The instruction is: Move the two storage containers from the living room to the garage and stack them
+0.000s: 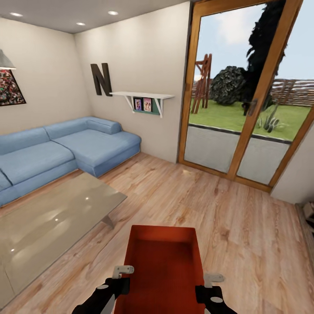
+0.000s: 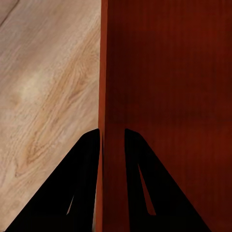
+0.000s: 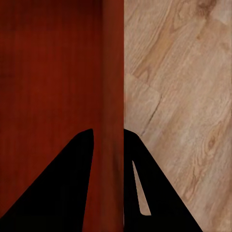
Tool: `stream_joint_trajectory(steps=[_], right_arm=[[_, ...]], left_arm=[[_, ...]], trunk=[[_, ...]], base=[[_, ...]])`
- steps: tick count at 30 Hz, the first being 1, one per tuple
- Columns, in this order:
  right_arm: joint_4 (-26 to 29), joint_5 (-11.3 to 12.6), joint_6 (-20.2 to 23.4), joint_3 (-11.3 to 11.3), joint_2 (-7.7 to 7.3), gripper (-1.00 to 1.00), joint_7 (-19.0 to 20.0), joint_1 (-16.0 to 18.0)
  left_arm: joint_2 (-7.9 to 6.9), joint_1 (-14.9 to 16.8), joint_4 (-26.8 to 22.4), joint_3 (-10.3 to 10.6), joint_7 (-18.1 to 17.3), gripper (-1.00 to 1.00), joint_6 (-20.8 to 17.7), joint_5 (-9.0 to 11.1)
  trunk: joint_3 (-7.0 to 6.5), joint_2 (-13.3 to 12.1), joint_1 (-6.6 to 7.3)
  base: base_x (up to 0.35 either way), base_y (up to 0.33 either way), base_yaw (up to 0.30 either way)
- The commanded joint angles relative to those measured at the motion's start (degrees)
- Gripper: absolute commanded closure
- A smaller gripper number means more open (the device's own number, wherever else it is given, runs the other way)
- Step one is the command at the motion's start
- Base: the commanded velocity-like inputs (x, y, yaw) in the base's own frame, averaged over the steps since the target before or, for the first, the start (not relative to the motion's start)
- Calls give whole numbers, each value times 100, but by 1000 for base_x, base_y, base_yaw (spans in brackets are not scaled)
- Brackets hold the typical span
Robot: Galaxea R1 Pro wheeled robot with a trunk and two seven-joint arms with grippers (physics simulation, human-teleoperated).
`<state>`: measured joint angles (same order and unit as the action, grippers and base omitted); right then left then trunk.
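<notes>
Storage container (image 1: 162,266), orange-red and open-topped, hangs low in front of you above the light wood plank floor (image 1: 244,226), your left gripper (image 2: 112,140) pinching its left wall with one finger on each face, your right gripper (image 3: 108,140) clamped likewise on its right wall.

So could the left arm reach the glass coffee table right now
Probably not. The left gripper is shut on the left wall of the orange bin, and the right gripper grips the opposite wall. The coffee table sits off to the left; reaching it would mean letting go.
</notes>
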<state>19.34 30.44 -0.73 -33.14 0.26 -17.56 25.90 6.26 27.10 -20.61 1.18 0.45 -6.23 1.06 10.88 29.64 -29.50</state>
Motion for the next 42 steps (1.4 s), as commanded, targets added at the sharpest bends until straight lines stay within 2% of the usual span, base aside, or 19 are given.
stream_joint_trajectory(steps=[1, 42], right_arm=[[-2, 50, -15, 1, -70, 100, -48, 3], [-9, 50, -6, 1, -61, 100, -54, 3]], left_arm=[[-37, 6, -22, -92, 78, 100, -36, -80], [-37, 6, -11, -74, 69, 100, -36, -83]], trunk=[[10, 9, -2], [10, 9, -2]], base=[[0, 0, 270], [0, 0, 270]])
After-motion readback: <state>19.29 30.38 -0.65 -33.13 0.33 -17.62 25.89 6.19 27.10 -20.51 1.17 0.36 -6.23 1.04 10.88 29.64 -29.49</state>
